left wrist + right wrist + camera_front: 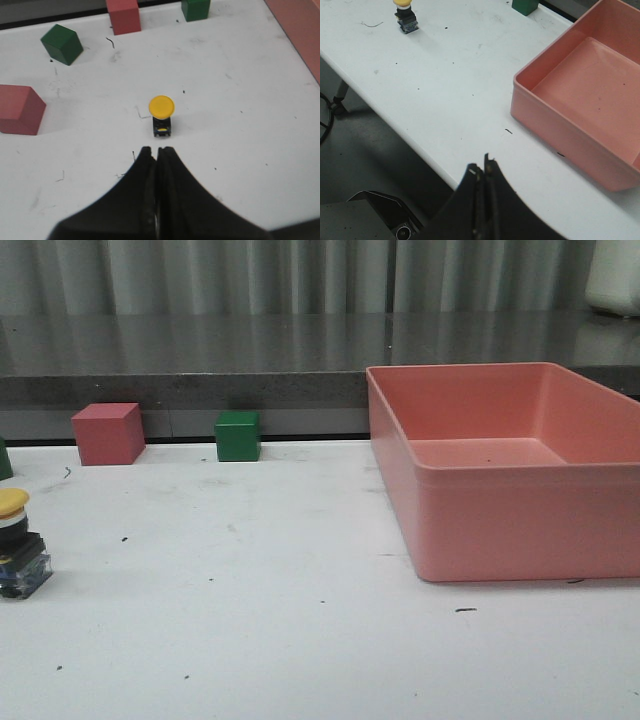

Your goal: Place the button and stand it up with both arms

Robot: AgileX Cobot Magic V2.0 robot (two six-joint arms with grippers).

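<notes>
The button [16,541], a yellow domed cap on a black blocky body, stands upright on the white table at the far left edge of the front view. The left wrist view shows the button [161,115] a short way beyond my left gripper [156,151], which is shut and empty, clear of it. In the right wrist view the button [404,14] is far off, and my right gripper [482,167] is shut and empty over the table's near edge. Neither arm appears in the front view.
A large pink bin [420,480] takes up the right side of the table. A red cube [108,433] and a green cube [238,435] sit at the back. Another green cube [62,44] and red cube [19,109] lie left of the button.
</notes>
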